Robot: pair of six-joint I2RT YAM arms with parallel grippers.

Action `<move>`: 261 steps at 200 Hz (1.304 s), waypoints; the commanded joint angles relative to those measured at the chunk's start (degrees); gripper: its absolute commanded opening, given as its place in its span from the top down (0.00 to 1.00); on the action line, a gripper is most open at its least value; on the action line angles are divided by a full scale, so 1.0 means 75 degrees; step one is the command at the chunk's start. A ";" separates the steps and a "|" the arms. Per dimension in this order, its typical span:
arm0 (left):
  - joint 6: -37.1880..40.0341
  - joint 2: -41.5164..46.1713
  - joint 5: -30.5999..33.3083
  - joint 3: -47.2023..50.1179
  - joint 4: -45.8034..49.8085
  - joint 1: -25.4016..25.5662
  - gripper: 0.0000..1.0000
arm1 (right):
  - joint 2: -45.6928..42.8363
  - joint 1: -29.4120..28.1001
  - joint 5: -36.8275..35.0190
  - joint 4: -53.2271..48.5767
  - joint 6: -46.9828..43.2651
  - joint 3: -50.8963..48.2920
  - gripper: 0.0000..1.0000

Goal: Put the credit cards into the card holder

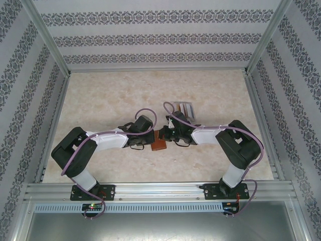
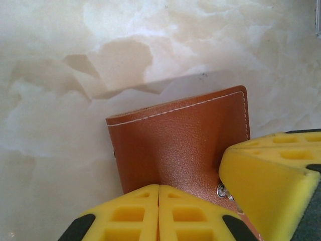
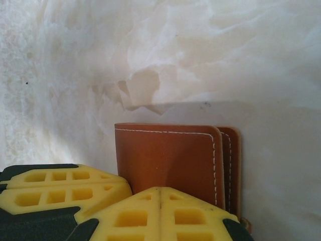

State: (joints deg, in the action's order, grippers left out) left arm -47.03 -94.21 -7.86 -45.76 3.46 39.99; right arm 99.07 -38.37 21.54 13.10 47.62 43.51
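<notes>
1. The small reddish-brown folding leather card holder [image 1: 159, 145] is pictured near the middle of the pale marbled worktop [image 1: 100, 100], hemmed between the two arms; no card is seen in its pockets.
2. The left gripper [image 2: 158, 190] is shown with its yellow fingers pressed together at the holder's near edge; the right gripper [image 3: 159, 192] is likewise closed tight against it; whether any leather is pinched in either pair cannot be told.
3. The step in hand is judged to be the readying of the holder, not yet the loading; the thin pale plastic credit cards [image 1: 181, 106] are judged to sit at the grey striped slotted rack [image 1: 189, 109] beyond the right arm, too small to be told apart.
4. The next move is judged to call for the leaves to be parted so that a pocket is exposed; one gripper must then be freed for a card.
5. The holder is seen folded, its white-stitched edge turned away from both sets of fingers; its long axis is judged to run roughly front to back, between the two grippers.
</notes>
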 commanded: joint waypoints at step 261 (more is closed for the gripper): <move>-0.0341 0.1793 -0.0668 0.0486 0.0892 -0.1795 0.91 | -0.1696 -0.1695 -0.2828 0.1549 -0.2689 -0.1831 0.69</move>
State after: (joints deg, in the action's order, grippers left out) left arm -52.93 -84.97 -15.75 -41.10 3.11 28.27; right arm 92.25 -52.99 -4.10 29.21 25.71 30.87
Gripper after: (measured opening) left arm 0.086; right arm 0.285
